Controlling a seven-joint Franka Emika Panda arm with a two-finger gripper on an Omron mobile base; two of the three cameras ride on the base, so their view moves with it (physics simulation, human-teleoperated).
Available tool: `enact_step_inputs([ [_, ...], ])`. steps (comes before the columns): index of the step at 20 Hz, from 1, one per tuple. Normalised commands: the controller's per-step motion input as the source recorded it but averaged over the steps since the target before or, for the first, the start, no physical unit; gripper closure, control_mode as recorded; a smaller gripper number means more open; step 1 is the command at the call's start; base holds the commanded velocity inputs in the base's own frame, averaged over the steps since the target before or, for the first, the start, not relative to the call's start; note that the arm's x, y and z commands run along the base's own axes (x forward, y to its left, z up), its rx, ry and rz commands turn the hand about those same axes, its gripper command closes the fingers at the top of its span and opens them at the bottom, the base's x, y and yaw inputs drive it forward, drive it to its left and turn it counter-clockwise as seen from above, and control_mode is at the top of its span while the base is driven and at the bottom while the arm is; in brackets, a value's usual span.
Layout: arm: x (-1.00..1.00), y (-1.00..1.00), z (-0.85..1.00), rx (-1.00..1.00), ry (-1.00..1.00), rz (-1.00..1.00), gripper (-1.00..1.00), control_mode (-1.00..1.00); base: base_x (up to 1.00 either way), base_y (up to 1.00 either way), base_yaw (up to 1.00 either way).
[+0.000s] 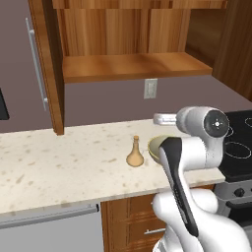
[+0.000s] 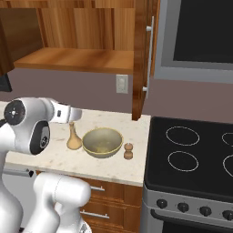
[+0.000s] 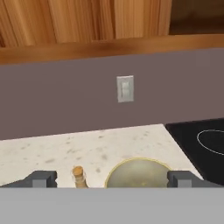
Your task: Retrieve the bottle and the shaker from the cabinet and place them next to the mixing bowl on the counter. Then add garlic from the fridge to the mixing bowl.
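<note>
Hand view looks level toward the grey backsplash, with the gripper (image 3: 112, 178) spread as wide as it goes and nothing between its fingertips (image 3: 43, 178); the mixing bowl (image 3: 139, 171) and the cork-stoppered bottle (image 3: 78, 176) sit just below and ahead of it on the speckled counter (image 3: 87, 146)

Right base view shows the bottle (image 2: 74, 136) standing upright, touching or just beside the bowl's (image 2: 102, 142) left rim, and the small brown shaker (image 2: 129, 151) upright just beside its right rim, near the edge of the black stove (image 2: 191, 159). Both cabinet items therefore look already placed; the open cabinet's shelf (image 2: 77, 59) above is bare. The bowl holds nothing that I can make out, so the garlic step seems still to come

No fridge can be identified here, so which way the garlic lies from the gripper cannot be told; I judge the base must drive off before the arm can reach. The empty wide jaws suit that
</note>
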Motion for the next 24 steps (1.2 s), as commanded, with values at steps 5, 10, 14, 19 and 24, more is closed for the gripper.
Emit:
enact_step_inputs([
  [5,-0.74,0.21,0.58,0.0,0.02,0.03,-1.0,-1.0,0.0,0.0,0.0],
  [10,-0.68,0.27,0.11,0.0,0.12,0.07,-1.0,-1.0,0.0,0.0,0.0],
  [14,-0.42,0.36,0.0,0.0,0.15,0.06,-1.0,-1.0,0.0,0.0,0.0],
  [19,-0.31,0.23,0.0,0.0,0.01,0.0,-1.0,-1.0,0.0,0.0,0.0],
  [24,0.0,0.0,0.0,0.0,0.0,0.0,-1.0,-1.0,0.0,0.0,0.0],
])
